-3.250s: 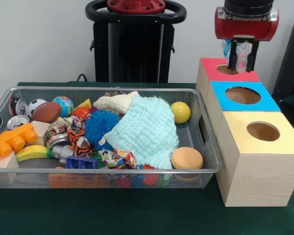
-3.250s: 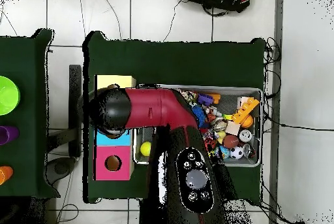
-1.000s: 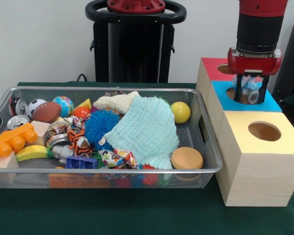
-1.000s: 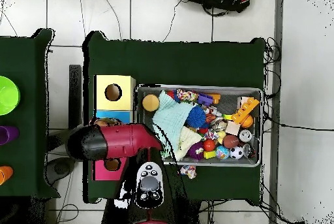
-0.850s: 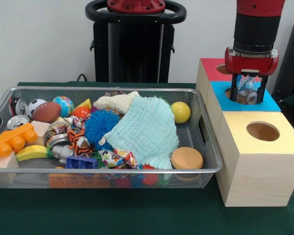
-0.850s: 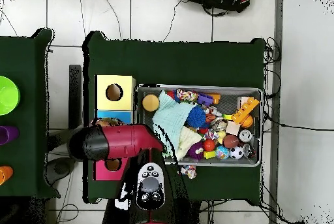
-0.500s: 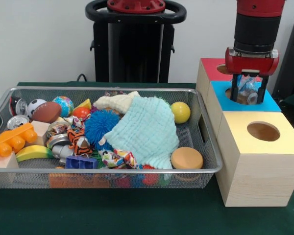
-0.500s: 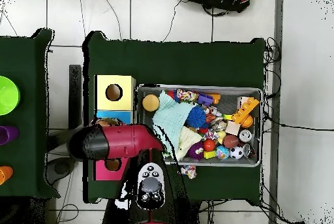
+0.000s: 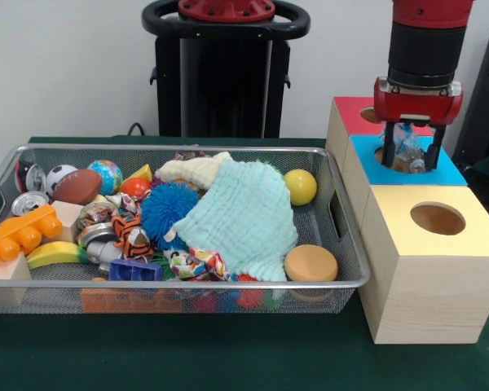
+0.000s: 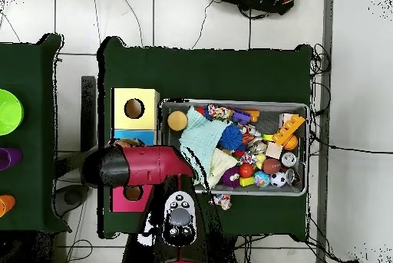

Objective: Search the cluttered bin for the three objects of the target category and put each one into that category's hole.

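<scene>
In the front view my gripper [image 9: 411, 153] hangs straight down over the round dark hole [image 9: 395, 156] in the blue-topped box [image 9: 440, 169]. It is letting go of a small clear bottle [image 9: 403, 145] with a wrinkled wall, whose lower end is at the hole's mouth. The wire-mesh bin [image 9: 187, 285] stands to the left, full of toys. No other clear bottle shows among them. In the overhead view the red arm [image 10: 146, 166] covers the gripper, the bottle and most of the blue box [image 10: 135, 135]; the bin [image 10: 234, 103] lies to its right.
A red-topped box [image 9: 352, 114] stands behind the blue one and a yellow-topped box [image 9: 428, 269] in front. The bin holds a pale blue cloth [image 9: 240, 216], a spiky blue ball [image 9: 167, 210], a yellow ball [image 9: 300, 186], an orange disc [image 9: 310, 263], metal cans [image 9: 26, 204] and blocks.
The gripper carried the bottle from above the red box to the blue box's hole and lowered it. In the last half second it shifted slightly left and up with the bottle.
</scene>
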You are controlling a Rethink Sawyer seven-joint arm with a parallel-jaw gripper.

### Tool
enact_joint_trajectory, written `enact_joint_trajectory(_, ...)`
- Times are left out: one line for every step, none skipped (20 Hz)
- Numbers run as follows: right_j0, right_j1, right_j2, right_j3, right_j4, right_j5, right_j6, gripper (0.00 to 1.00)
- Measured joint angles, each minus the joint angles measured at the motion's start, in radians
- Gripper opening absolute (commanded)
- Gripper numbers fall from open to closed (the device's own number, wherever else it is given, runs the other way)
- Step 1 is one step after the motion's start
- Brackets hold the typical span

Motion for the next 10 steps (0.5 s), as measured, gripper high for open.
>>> enact_joint_trajectory(-0.001, -0.005, 0.0, 0.0, 0.002, 0.018, 0.0, 1.0)
enact_joint_trajectory(-0.003, -0.011, 0.0, 0.0, 0.004, 0.039, 0.0, 1.0)
enact_joint_trajectory(-0.005, -0.015, 0.0, 0.0, 0.005, 0.051, 0.0, 1.0)
enact_joint_trajectory(-0.009, -0.023, 0.0, 0.0, 0.008, 0.075, 0.0, 1.0)
enact_joint_trajectory(-0.013, -0.031, 0.0, 0.0, 0.011, 0.097, 0.0, 1.0)
enact_joint_trajectory(-0.018, -0.037, 0.0, 0.0, 0.014, 0.113, 0.0, 1.0)
enact_joint_trajectory(-0.028, -0.048, 0.0, 0.0, 0.019, 0.141, 0.0, 1.0)
enact_joint_trajectory(-0.037, -0.057, 0.0, 0.0, 0.024, 0.16, 0.0, 1.0)
enact_joint_trajectory(-0.042, -0.062, 0.0, 0.0, 0.026, 0.169, 0.0, 1.0)
enact_joint_trajectory(-0.049, -0.067, 0.0, 0.0, 0.029, 0.179, 0.0, 1.0)
